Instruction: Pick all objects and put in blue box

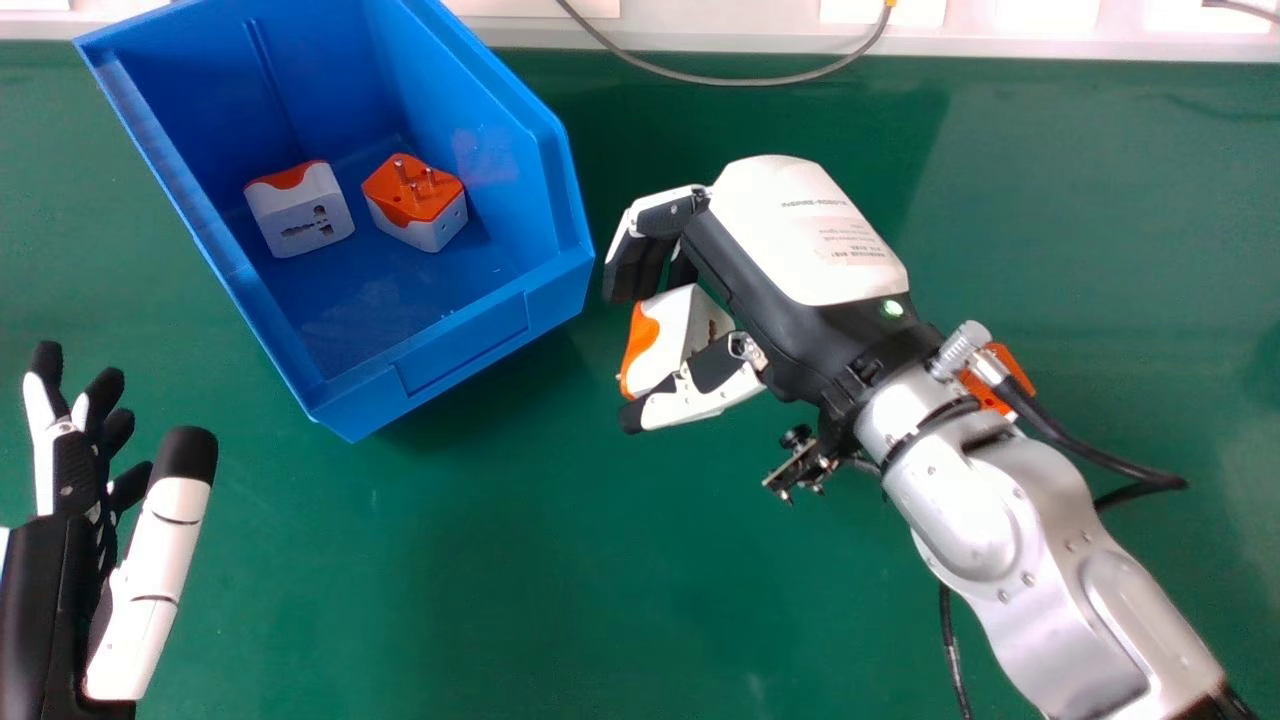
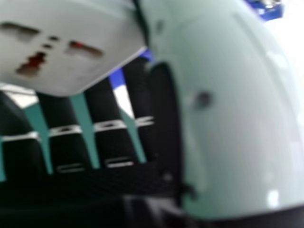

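- Adapters are being boxed; one is seemingly mid-transfer.
- Eight o'clock: the left hand (image 1: 152, 585) is idling, fingers spread.
- Ten o'clock: the blue box (image 1: 470, 345) is holding a white-faced adapter (image 1: 300, 215) and an orange-topped adapter (image 1: 415, 205).
- Near centre: the right hand (image 1: 800, 245) is pinching a carried adapter (image 1: 683, 325) between thumb and fingers; the next move is probably calling for ten o'clock, over the rim, then release.
- Three o'clock: what looks like another adapter (image 1: 1012, 368) is lying partly behind the right arm (image 1: 970, 520), waiting.
- Green table (image 1: 560, 560) is spreading beneath; towards twelve, a grey cable (image 1: 735, 82) is drooping past a white ledge (image 1: 700, 35).
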